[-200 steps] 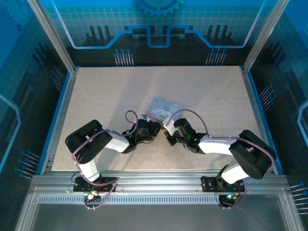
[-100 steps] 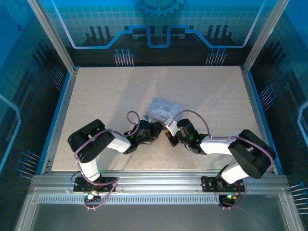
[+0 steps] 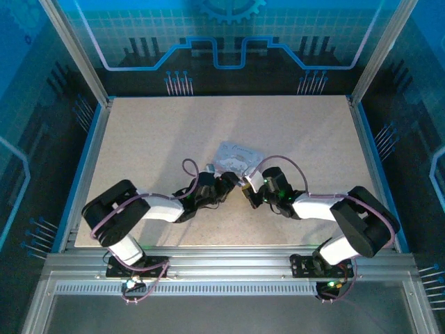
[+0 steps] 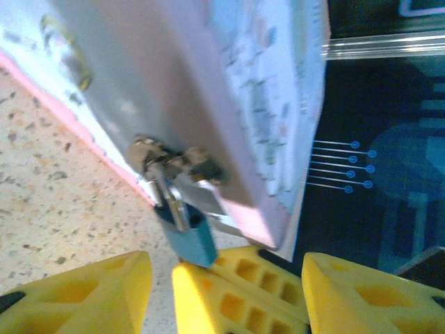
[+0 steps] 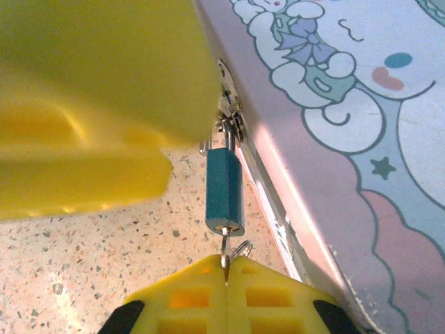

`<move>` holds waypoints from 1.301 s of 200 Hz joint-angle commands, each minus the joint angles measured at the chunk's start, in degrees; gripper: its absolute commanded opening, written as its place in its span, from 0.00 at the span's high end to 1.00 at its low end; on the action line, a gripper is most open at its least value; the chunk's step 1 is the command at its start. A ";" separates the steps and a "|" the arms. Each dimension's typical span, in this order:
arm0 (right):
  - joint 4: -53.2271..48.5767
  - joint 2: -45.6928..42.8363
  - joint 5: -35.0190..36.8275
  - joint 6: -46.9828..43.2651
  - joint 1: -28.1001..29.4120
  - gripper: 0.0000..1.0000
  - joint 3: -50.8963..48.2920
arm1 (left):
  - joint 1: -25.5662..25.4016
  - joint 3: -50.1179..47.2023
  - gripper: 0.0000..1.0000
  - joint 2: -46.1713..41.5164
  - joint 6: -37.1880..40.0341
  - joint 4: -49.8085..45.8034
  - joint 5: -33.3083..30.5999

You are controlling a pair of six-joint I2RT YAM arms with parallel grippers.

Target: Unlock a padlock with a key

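The padlock (image 5: pixel 224 191), a small teal block with a silvery shackle, hangs from the hasp of the lilac cartoon tin (image 5: pixel 361 139). The thin metal key (image 5: pixel 225 249) sticks into the padlock's underside, its ring just beside it. My right gripper (image 5: pixel 227 268) is shut on the key just below the padlock. In the left wrist view the padlock (image 4: pixel 188 233) hangs free ahead of my left gripper (image 4: pixel 226 268), whose fingers (image 4: pixel 90 292) stand wide apart, touching nothing. The right gripper's fingers (image 4: pixel 236 292) reach in between them. From above, both grippers meet at the tin's near edge (image 3: pixel 236 186).
The tin (image 3: pixel 235 156) lies mid-table at an angle, and its near corner appears raised in the left wrist view. Blue rails (image 3: pixel 87 167) border the speckled table (image 3: pixel 174 132) left and right. Both forearms lie low across the near half.
My left gripper has opened and let go of the padlock, and its elbow has swung out left. The right gripper stays shut on the key, having moved slightly up the table.
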 commanded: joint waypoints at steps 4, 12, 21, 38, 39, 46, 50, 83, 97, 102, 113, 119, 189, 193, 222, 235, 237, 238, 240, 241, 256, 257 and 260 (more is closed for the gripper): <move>-3.79 0.73 -5.96 2.49 -2.35 1.00 1.61 | 1.17 -0.78 0.39 -3.85 4.19 -5.44 -2.01; -4.50 0.64 -7.43 3.24 -3.31 1.00 1.84 | 1.48 -0.92 0.39 -4.85 4.92 -6.41 -2.22; -5.54 0.69 -9.09 4.23 -4.60 1.00 2.14 | 1.83 -0.92 0.39 -6.08 5.91 -8.04 -2.49; -6.08 0.55 -12.59 6.19 -6.94 1.00 2.18 | 2.16 -0.34 0.39 -8.92 8.04 -12.58 -3.76; -6.17 0.55 -12.82 6.27 -7.06 1.00 2.25 | 2.22 -0.28 0.39 -9.02 8.17 -12.94 -3.84; -6.72 0.49 -14.26 6.97 -8.12 1.00 2.49 | 2.30 -0.01 0.38 -10.31 9.19 -14.88 -4.47; -6.98 0.45 -14.95 7.47 -8.57 1.00 2.58 | 2.37 0.15 0.37 -11.05 9.71 -16.11 -4.99; -9.77 1.32 -20.05 11.75 -12.83 1.00 3.13 | 4.21 1.77 0.32 -16.76 14.05 -26.06 -8.14; -11.24 1.93 -20.87 12.90 -14.08 1.00 3.25 | 5.94 2.86 0.28 -18.33 15.87 -29.33 -8.08; -11.67 2.24 -21.32 13.01 -14.46 1.00 3.36 | 6.48 3.22 0.28 -18.74 16.50 -30.37 -7.89; -12.05 2.91 -21.97 13.34 -15.07 1.00 3.48 | 7.79 4.09 0.26 -19.13 18.27 -32.02 -7.42; -12.43 3.38 -22.12 13.47 -15.27 1.00 3.64 | 8.48 4.64 0.25 -19.09 19.05 -32.81 -6.89; -14.96 7.46 -23.91 14.40 -16.06 1.00 6.18 | 11.85 14.70 0.22 -9.34 28.50 -38.15 0.26; -15.00 7.56 -23.87 14.50 -16.14 1.00 6.32 | 11.98 15.28 0.22 -8.62 28.66 -38.51 0.56; -14.17 7.59 -24.41 15.19 -17.19 0.92 6.17 | 13.05 19.32 0.22 -4.33 30.76 -40.59 2.64; -12.79 7.11 -24.08 15.57 -17.49 0.86 5.34 | 13.27 20.91 0.21 -2.89 31.98 -41.46 3.05; -12.68 7.00 -24.12 15.63 -17.54 0.85 5.21 | 13.29 21.06 0.21 -2.66 32.19 -41.50 3.16; -12.63 6.98 -24.12 15.64 -17.55 0.85 5.13 | 13.28 21.14 0.21 -2.55 32.29 -41.51 3.18; -12.46 6.84 -24.19 15.65 -17.60 0.84 5.03 | 13.34 21.27 0.21 -2.36 32.36 -41.51 3.30; -12.39 6.77 -24.20 15.65 -17.67 0.84 5.00 | 13.34 21.34 0.21 -2.18 32.45 -41.51 3.38; -11.71 5.69 -24.39 15.65 -17.86 0.79 4.21 | 13.45 22.31 0.21 -0.43 32.59 -40.87 4.35; -11.71 5.63 -24.39 15.65 -17.93 0.79 4.15 | 13.45 22.38 0.21 -0.25 32.62 -40.84 4.52; -11.62 5.34 -24.39 15.65 -17.98 0.78 4.03 | 13.51 22.71 0.21 0.10 32.62 -40.77 4.86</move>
